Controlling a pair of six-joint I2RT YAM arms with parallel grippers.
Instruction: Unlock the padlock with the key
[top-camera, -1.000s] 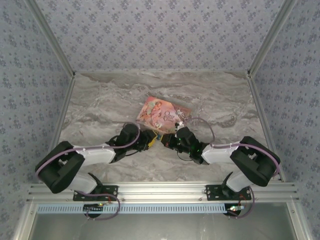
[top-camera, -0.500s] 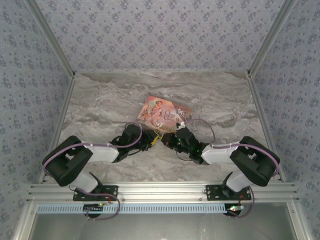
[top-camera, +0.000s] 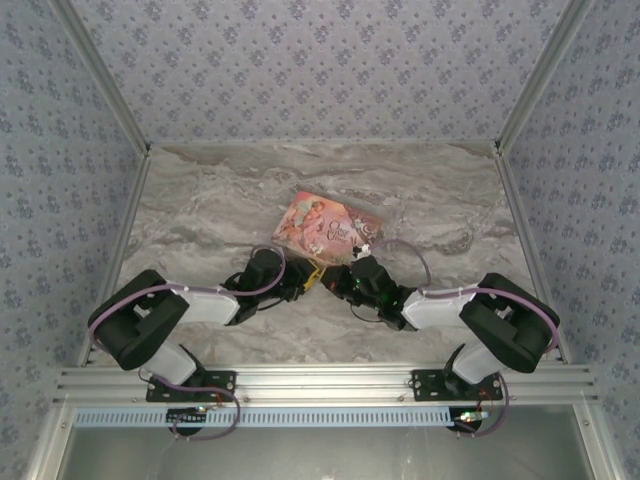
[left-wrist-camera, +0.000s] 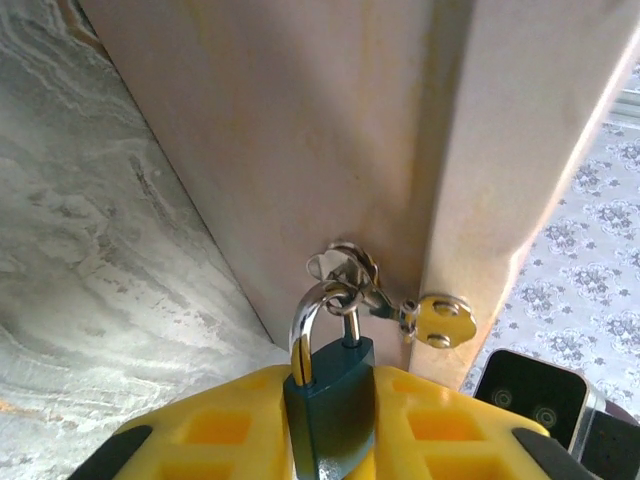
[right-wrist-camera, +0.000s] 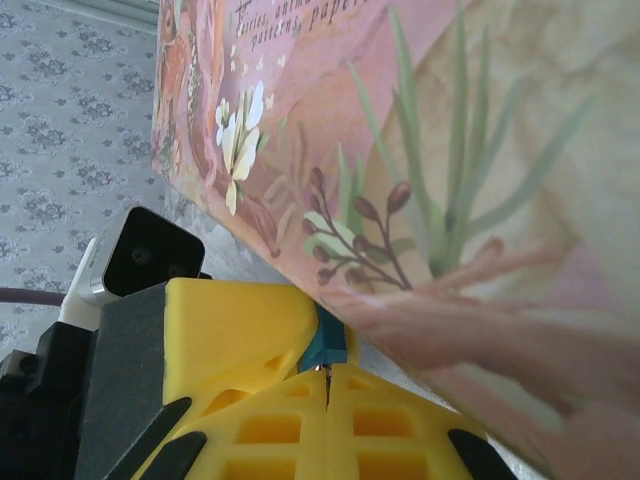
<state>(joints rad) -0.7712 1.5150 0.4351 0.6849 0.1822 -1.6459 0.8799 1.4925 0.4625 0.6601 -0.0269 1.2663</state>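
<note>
While the left pincer (left-wrist-camera: 328, 400) is clamping the padlock (left-wrist-camera: 330, 425), the right pincer (right-wrist-camera: 327, 375), clenched on the key, is holding it at the padlock's keyhole.

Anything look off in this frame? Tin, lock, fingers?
Nothing spilled or damaged. The pink tin lies skewed to the edges of the table. The padlock, pinched in the left fingers, hangs from the tin's clasp with its shackle closed. The right fingers are shut right by it.

Two black-and-white arms (top-camera: 190, 305) with lilac cables (top-camera: 170, 287), yellow cut-out fingers (left-wrist-camera: 220, 430), black wrist housings.
</note>
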